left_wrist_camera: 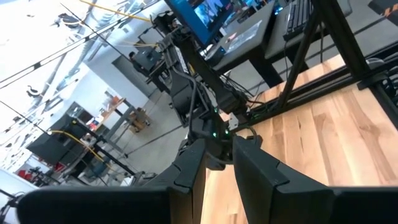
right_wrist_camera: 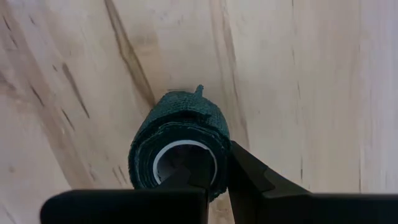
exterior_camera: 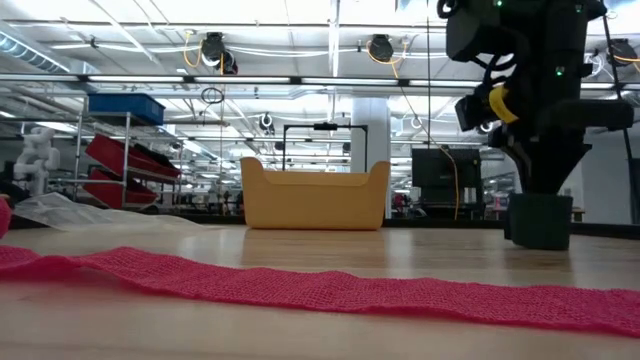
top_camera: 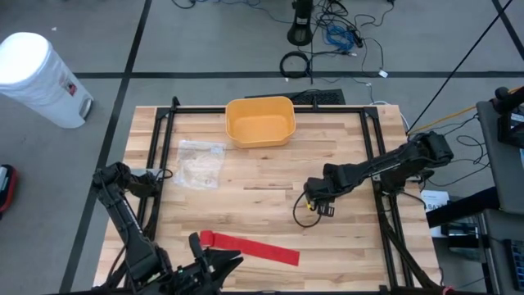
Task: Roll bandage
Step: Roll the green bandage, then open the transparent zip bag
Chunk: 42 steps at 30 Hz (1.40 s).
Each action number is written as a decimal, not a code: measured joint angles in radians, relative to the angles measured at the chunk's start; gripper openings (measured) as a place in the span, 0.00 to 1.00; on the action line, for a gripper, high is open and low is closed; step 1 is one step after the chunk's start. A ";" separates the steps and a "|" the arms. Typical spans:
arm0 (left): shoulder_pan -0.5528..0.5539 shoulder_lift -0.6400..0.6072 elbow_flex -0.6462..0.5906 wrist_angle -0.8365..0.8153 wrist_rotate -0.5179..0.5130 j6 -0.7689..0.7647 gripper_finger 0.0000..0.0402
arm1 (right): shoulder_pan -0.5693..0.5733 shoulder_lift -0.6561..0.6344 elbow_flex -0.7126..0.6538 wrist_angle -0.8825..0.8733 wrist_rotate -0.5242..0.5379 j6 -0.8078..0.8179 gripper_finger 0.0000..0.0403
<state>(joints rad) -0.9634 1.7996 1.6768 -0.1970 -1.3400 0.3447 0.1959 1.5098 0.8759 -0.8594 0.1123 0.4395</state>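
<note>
A long red bandage strip (top_camera: 250,247) lies flat and unrolled along the table's near edge; it also shows in the low view (exterior_camera: 300,285). A dark green bandage roll (right_wrist_camera: 180,146) with a white core stands on end on the table right of centre (exterior_camera: 540,222). My right gripper (top_camera: 315,206) is over the roll and shut on it. My left gripper (top_camera: 219,262) is at the near edge, by the strip's left end. It is open by a narrow gap (left_wrist_camera: 217,162) and holds nothing that shows. My right gripper has one finger (right_wrist_camera: 189,177) inside the roll's hollow core and the other (right_wrist_camera: 255,177) outside. They pinch the roll's wall (right_wrist_camera: 221,158) between them. The fingers come from above, pointing down. The roll stands upright with its lower end on the table (exterior_camera: 540,240).
A yellow bin (top_camera: 260,121) stands at the far middle of the table. A clear plastic bag (top_camera: 201,162) lies at the left. A black frame (top_camera: 270,109) runs along the far and side edges. Bare wood lies between the roll and the strip.
</note>
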 joint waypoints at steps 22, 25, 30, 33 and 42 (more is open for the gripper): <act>-0.021 -0.074 0.000 -0.098 0.056 -0.140 0.22 | -0.004 0.003 0.173 -0.201 0.020 -0.002 0.36; -0.020 -0.085 0.000 -0.194 0.061 -0.192 0.22 | 0.003 0.003 0.255 -0.269 0.048 0.014 0.37; 0.050 -0.153 0.000 -0.539 0.125 -0.444 0.22 | 0.067 0.003 0.388 -0.278 0.044 0.073 0.37; 0.151 -0.205 0.000 -0.771 0.259 -0.657 0.22 | 0.126 0.003 0.444 -0.181 0.045 0.073 0.37; 0.564 -0.279 0.000 -1.080 0.588 -0.760 0.22 | 0.265 0.006 0.463 0.170 0.148 -0.194 0.37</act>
<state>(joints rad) -0.3990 1.5202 1.6764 -1.2766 -0.7519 -0.4150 0.4606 1.5153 1.3392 -0.6898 0.2604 0.2450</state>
